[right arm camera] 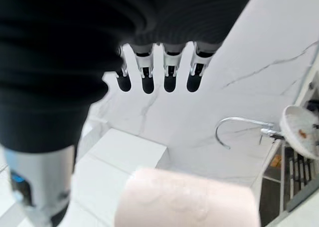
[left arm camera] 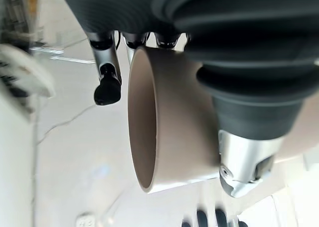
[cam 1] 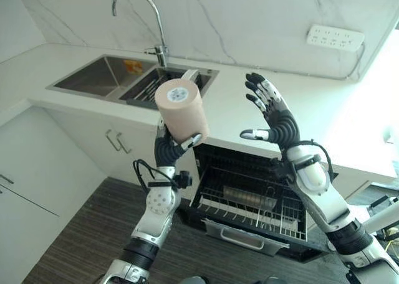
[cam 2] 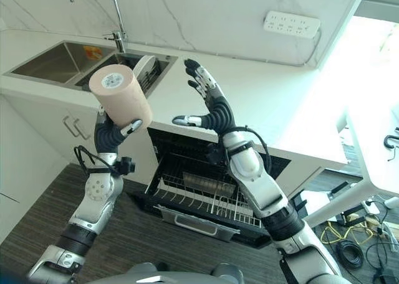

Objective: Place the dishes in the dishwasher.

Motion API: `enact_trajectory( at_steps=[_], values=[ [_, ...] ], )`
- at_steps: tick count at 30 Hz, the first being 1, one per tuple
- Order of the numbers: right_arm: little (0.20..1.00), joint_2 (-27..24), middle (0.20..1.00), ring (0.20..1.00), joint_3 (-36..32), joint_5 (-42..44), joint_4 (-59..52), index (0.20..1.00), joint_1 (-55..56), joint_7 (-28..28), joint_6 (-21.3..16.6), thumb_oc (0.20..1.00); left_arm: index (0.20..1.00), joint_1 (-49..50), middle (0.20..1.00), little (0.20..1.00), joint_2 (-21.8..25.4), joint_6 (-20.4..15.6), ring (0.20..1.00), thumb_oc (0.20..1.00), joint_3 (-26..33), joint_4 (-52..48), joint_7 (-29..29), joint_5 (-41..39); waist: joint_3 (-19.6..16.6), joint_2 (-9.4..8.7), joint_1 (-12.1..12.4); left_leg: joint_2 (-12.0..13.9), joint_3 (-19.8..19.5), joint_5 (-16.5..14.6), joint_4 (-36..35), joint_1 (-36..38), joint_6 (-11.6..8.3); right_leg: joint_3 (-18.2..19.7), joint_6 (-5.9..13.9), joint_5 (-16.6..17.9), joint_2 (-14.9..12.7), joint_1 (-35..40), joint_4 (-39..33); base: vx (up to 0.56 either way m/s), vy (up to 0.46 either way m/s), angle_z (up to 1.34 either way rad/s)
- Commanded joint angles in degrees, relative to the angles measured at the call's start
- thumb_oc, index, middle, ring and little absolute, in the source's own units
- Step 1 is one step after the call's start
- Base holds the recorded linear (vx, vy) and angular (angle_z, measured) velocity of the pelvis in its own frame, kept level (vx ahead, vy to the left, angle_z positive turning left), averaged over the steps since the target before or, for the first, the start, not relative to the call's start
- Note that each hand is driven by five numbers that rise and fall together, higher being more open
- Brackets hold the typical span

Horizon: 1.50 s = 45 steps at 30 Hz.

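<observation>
The left robot hand (cam 1: 171,148) is raised in front of the worktop (cam 1: 299,103) and has its fingers and thumb curled round a beige cup (cam 1: 181,110), held with its base up. The right robot hand (cam 1: 274,119) is beside it with fingers spread straight, holding nothing. Below both, the dishwasher (cam 1: 252,203) stands open with its rack pulled out. A white plate (cam 2: 144,68) stands in the sink (cam 1: 106,77) behind.

White marble counter (cam 1: 299,103) carries a sunken steel sink (cam 1: 93,75) with faucet (cam 1: 140,10)
</observation>
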Motion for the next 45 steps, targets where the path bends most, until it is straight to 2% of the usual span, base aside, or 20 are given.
enact_trajectory(
  at_steps=[1, 9, 13, 18, 32, 40, 45],
  values=[
    [1.000, 3.56, 1.000, 1.000, -0.60, 2.76, -0.05, 1.000, -1.69, -1.79, 0.13, 1.000, 0.200, -3.77, 0.200, 0.200, 1.99, -3.84, 0.200, 0.200, -1.68, -1.93, 7.00, 7.70, -2.49, -2.20, 0.89, 1.15, -3.40, -7.90, 4.85, -0.27, -1.18, 1.75, 5.53, 2.98, -2.16, 1.81, -3.12, 0.00, -0.030, 0.02],
    [1.000, 6.58, 1.000, 1.000, 3.26, 2.30, 3.27, 1.000, -7.09, -2.17, 3.05, 1.000, 0.200, -9.33, 0.200, 0.200, 1.77, -1.62, 0.200, 0.200, -5.16, 0.17, 17.29, 19.14, -2.91, -2.29, 0.47, 2.33, -3.39, -7.36, 4.85, 0.04, -2.04, 1.45, 4.83, 2.39, -1.50, 2.65, -3.12, 0.00, -0.021, 0.06],
    [1.000, 8.24, 1.000, 1.000, 4.96, 3.77, 4.46, 1.000, -9.35, -2.72, 4.98, 1.000, 0.200, -10.83, 0.200, 0.200, 1.33, -0.65, 0.200, 0.200, -7.02, 1.54, 21.58, 21.50, -3.08, -2.10, 0.53, 2.50, -3.43, -7.38, 4.85, 0.34, -2.27, 1.40, 4.65, 2.17, -1.39, 2.91, -3.12, 0.00, -0.004, 0.01],
    [1.000, 9.31, 1.000, 1.000, 6.61, 4.10, 5.47, 1.000, -10.82, -2.91, 6.23, 1.000, 0.200, -11.86, 0.200, 0.200, 1.05, 0.47, 0.200, 0.200, -7.99, 2.78, 24.01, 23.48, -3.01, -1.96, 0.62, 2.22, -4.06, -7.49, 4.85, 0.35, -2.30, 1.84, 4.46, 1.97, -1.07, 2.92, -3.12, 0.00, 0.000, 0.00],
    [1.000, 11.62, 1.000, 1.000, 8.23, 2.77, 6.82, 1.000, -14.66, -7.01, 7.27, 1.000, 0.200, -12.87, 0.200, 0.200, -0.22, 0.81, 0.200, 0.200, -10.77, 5.43, 26.02, 24.05, -2.45, -1.83, 1.22, 1.51, -4.80, -7.68, 4.85, 0.08, -2.04, 2.20, 4.45, 2.08, -1.16, 2.67, -3.12, 0.00, 0.000, 0.00],
    [1.000, 12.67, 1.000, 1.000, 8.03, 1.00, 6.52, 1.000, -15.35, -10.32, 5.47, 1.000, 0.200, -12.94, 0.200, 0.200, -0.70, 1.05, 0.200, 0.200, -11.88, 6.26, 26.91, 23.98, -2.06, -1.56, 1.39, 1.02, -5.17, -7.87, 4.85, -0.10, -1.72, 2.47, 4.48, 2.16, -1.28, 2.42, -3.12, 0.00, 0.000, 0.00],
    [1.000, 12.66, 1.000, 1.000, 8.19, 1.37, 6.04, 1.000, -15.89, -10.52, 5.27, 1.000, 0.200, -13.09, 0.200, 0.200, -0.92, 1.01, 0.200, 0.200, -12.23, 6.81, 27.36, 24.27, -1.91, -1.52, 1.43, 0.85, -5.20, -8.02, 4.85, -0.05, -1.60, 2.63, 4.46, 2.11, -1.27, 2.43, -3.12, 0.00, 0.000, 0.00]
  ],
)
